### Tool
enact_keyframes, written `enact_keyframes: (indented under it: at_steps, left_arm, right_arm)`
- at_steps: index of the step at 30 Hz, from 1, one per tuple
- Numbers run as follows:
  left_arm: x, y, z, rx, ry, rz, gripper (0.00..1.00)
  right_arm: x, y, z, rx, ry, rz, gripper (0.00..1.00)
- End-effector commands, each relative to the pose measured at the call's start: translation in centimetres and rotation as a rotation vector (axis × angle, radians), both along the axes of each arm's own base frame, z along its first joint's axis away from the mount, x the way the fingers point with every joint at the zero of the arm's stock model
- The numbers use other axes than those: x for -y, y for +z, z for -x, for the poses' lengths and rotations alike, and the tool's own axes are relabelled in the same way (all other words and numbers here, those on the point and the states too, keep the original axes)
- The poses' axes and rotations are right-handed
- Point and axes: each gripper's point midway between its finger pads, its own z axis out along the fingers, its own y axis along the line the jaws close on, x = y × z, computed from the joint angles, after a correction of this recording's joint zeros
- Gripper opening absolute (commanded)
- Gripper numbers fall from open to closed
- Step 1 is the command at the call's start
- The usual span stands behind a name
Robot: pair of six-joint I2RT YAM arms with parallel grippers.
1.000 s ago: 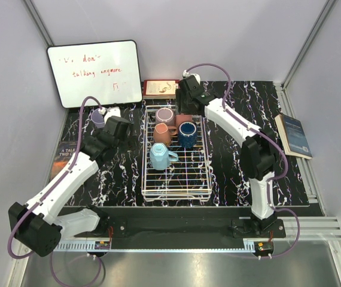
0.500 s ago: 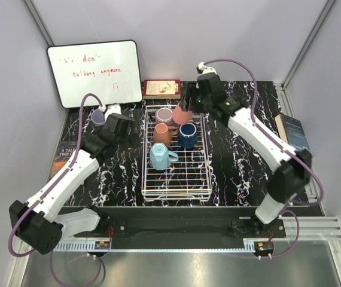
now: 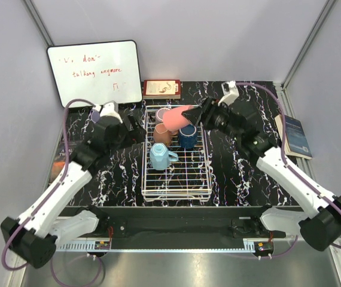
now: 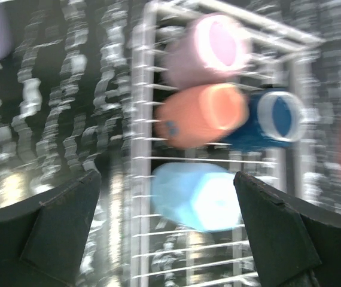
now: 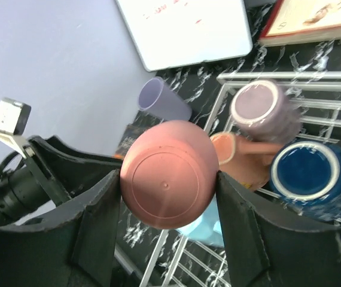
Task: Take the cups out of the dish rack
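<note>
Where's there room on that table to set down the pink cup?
Most open: the black marbled table right of the white wire dish rack, up to the blue book, though the right arm reaches over it. The near strip left of the rack is bare. Crowded: the rack's far end, with four cups, and the far-left corner by the lavender cup.

White shells and black joints mark the left arm (image 3: 63, 188) and the right arm (image 3: 290, 173). A purple cable (image 3: 64, 131) loops along each, and the right claw (image 5: 169, 179) has broad matte-black fingers (image 5: 99, 227).
</note>
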Motion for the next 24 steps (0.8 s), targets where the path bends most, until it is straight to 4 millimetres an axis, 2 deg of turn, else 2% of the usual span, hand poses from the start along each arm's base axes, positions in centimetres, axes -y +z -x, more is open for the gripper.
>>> enact_keyframes:
  at_steps: [1, 2, 3, 5, 6, 7, 8, 9, 11, 12, 24]
  left_arm:
    - [3.8, 7.6, 0.6, 0.305, -0.142, 0.334, 0.99]
    - [3.9, 6.5, 1.0, 0.307, -0.152, 0.357, 0.99]
    - [4.1, 8.7, 1.4, 0.399, -0.173, 0.42, 0.99]
    - [4.9, 7.9, 2.3, 0.402, -0.218, 0.484, 0.99]
    - [5.1, 8.9, 2.5, 0.443, -0.236, 0.521, 0.99]
    - [5.6, 9.0, 2.9, 0.435, -0.267, 0.554, 0.99]
    - [5.9, 8.4, 3.0, 0.425, -0.28, 0.566, 0.99]
    - [6.3, 8.8, 3.1, 0.439, -0.301, 0.589, 0.99]
    - [7.2, 8.8, 3.8, 0.428, -0.356, 0.632, 0.99]
    - [7.5, 9.4, 3.9, 0.454, -0.378, 0.656, 0.99]
    - [9.4, 11.3, 5.1, 0.491, -0.517, 0.751, 0.96]
  right_arm:
    - [-0.9, 2.9, 2.7, 0.081, 0.104, -0.238, 0.0]
    - [-0.7, 3.7, 3.0, 0.117, 0.108, -0.278, 0.0]
    - [-0.5, 2.4, 3.5, 0.103, 0.109, -0.291, 0.0]
    - [-0.5, 3.0, 4.3, 0.122, 0.134, -0.366, 0.0]
    - [-0.5, 2.0, 4.5, 0.091, 0.142, -0.386, 0.0]
    - [-0.7, 1.8, 4.8, 0.084, 0.156, -0.405, 0.0]
    - [-0.8, 2.5, 5.2, 0.111, 0.18, -0.442, 0.0]
    - [-0.8, 1.7, 5.3, 0.091, 0.184, -0.452, 0.0]
    - [-0.9, 1.9, 5.6, 0.088, 0.202, -0.491, 0.0]
    - [-1.0, 1.4, 5.6, 0.08, 0.206, -0.494, 0.0]
    - [-2.4, 0.9, 6.4, 0.043, 0.31, -0.514, 0.0]
